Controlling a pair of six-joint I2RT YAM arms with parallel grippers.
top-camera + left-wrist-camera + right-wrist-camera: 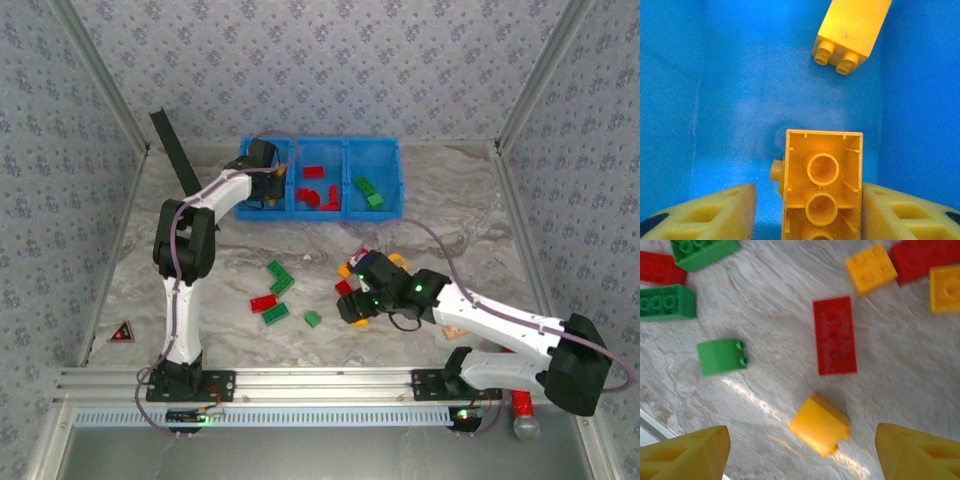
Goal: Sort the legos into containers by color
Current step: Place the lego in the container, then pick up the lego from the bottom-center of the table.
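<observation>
Right gripper [800, 452], wide open and empty: I saw the yellow brick [819, 425] between its fingers toward twelve o'clock; left gripper [808, 200] stood parted, slack around a second brick [822, 185].

This is a robot test booth in a lab, not a home. The marble-look table [450, 200] is boxed in on three sides by panels of patterned wallpaper [330, 60] set between bare metal posts [103, 75], and a metal rail [320, 378] hung with cables runs along the table's near edge. Two robot arms, the left arm [180, 300] and the right arm [500, 320], are bolted to that rail, with toy bricks [281, 277] scattered mid-table and a blue bin [350, 213] at the table's far edge.
</observation>
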